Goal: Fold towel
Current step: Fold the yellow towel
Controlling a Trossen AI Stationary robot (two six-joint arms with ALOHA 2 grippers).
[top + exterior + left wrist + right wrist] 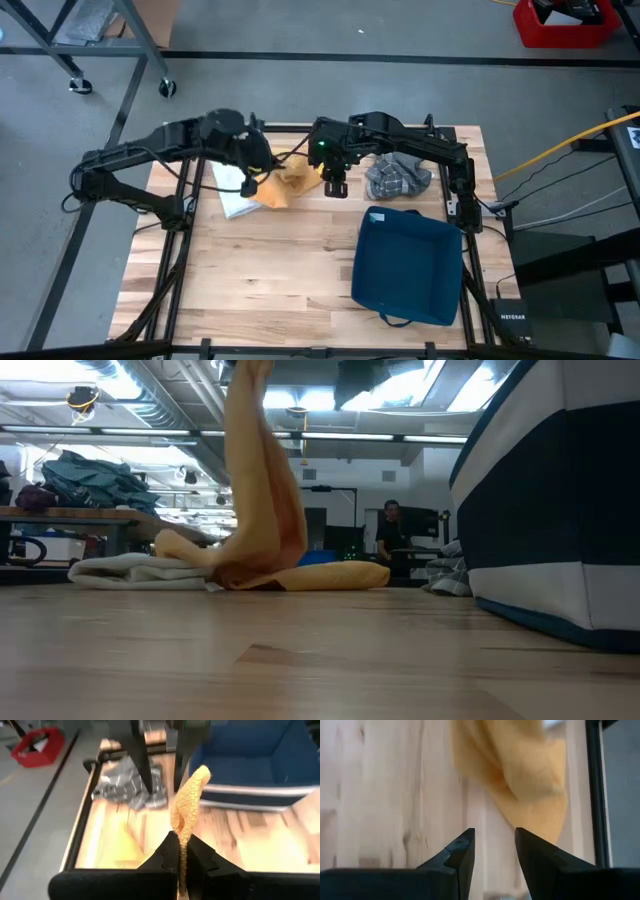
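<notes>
The yellow towel (290,182) lies at the table's far middle, partly on a white towel (235,195). One part of it is raised, and my left gripper (262,165) is shut on that part. In the low view the yellow towel (262,480) runs as a narrow bunched strip from the picture's top down to its heap (310,575) on the table. My right gripper (336,186) hangs open just right of the towel, above the bare wood. In the right wrist view nothing is between its fingers (494,850), and the towel (520,775) lies beyond them. My left gripper pinches a bunched part of the yellow towel (184,845) between its two shut fingers, slanting down from the table's left. How many layers it holds, I cannot tell. The towel hangs below the gripper, and its lower part (250,572) rests on the table and the white towel.
A grey striped cloth (397,178) lies at the far right. A blue fabric bin (408,265) fills the right near part of the table. The wood to the left and near the front edge is bare (260,280). A person (390,530) stands in the room behind.
</notes>
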